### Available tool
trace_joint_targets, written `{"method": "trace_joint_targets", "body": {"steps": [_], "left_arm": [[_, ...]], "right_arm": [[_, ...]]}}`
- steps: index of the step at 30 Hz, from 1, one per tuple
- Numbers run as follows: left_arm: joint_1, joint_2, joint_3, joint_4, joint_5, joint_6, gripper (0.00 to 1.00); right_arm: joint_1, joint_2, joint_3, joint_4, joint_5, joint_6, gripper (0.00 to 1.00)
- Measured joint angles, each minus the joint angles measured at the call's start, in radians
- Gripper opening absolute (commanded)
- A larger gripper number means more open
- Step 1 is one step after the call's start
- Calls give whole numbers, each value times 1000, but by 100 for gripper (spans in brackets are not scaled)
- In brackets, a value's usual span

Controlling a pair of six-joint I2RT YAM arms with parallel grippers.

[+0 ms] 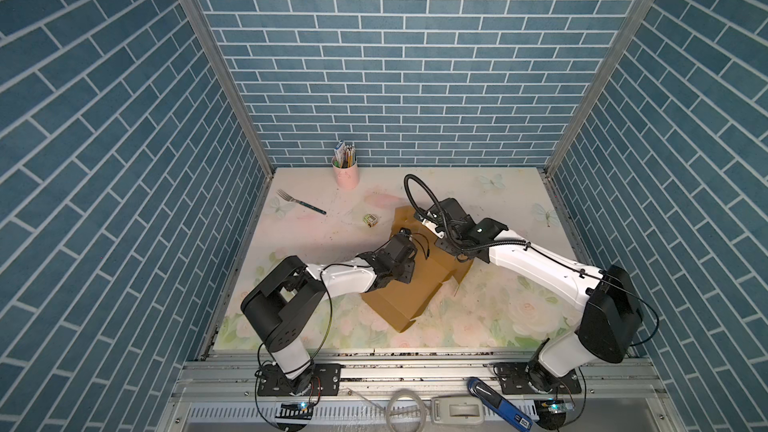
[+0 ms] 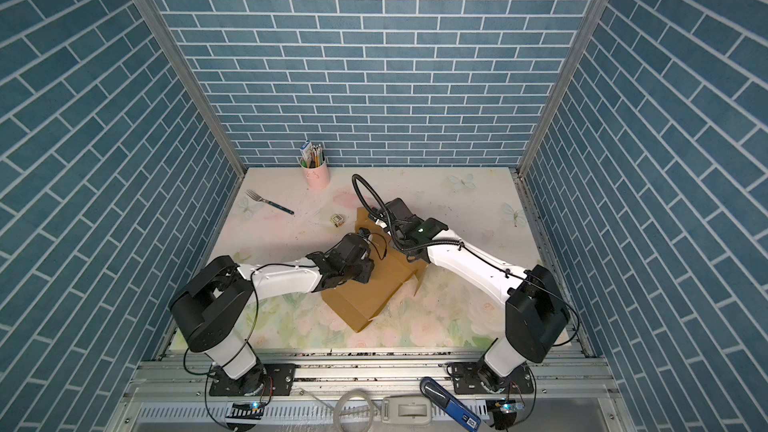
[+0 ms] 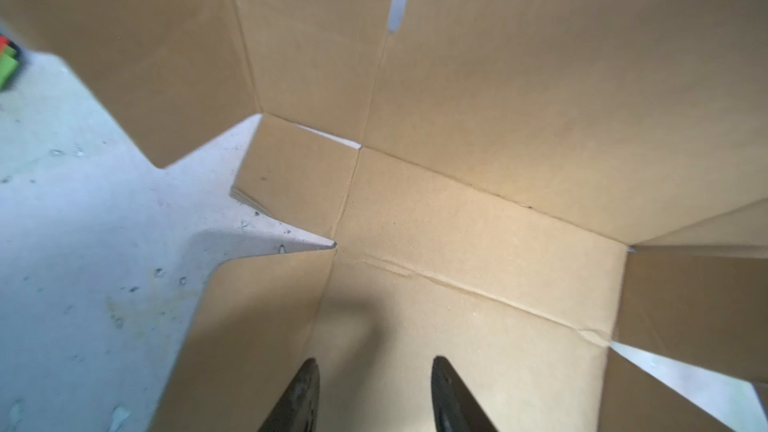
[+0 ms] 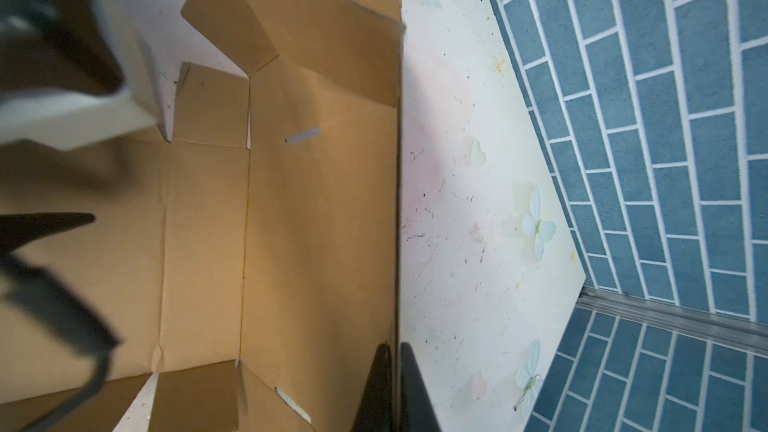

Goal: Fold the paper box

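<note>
The paper box (image 1: 399, 301) (image 2: 365, 292) is a brown die-cut cardboard sheet lying mid-table, partly folded, with some panels raised. My left gripper (image 3: 374, 361) hovers over the box's inner floor (image 3: 457, 222). It is open, with nothing between its fingers. In both top views its wrist (image 1: 395, 253) hides the fingertips. My right gripper (image 4: 392, 347) is shut on the top edge of an upright panel of the box (image 4: 311, 201), which I see edge-on between the two fingers. The right wrist (image 1: 451, 211) sits over the sheet's far end.
A pink cup of pencils (image 1: 345, 172) stands at the back wall. A fork (image 1: 300, 202) and a small greenish cube (image 1: 370, 220) lie on the table's left, behind the box. A blue-handled tool (image 1: 498, 403) rests on the front rail. Brick-patterned walls close three sides.
</note>
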Motion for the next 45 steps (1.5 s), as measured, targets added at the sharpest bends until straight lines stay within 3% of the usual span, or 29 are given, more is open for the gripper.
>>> {"method": "trace_joint_targets", "body": {"steps": [10,16,26,45], "left_arm": [[116,-218,-30,3,36,-8,49],[225,-244,-42,6,63,-31,49],[288,-154,-42,46,105,-30,48],[293,42,-43,189,340,-72,48]], "right_arm": [[-14,0,-28,53,44,-117,7],[-14,-1,-66,106,74,-161,7],[-14,-17,-99,183,96,-229,7],[-2,-25,-105,254,103,-275,7]]}}
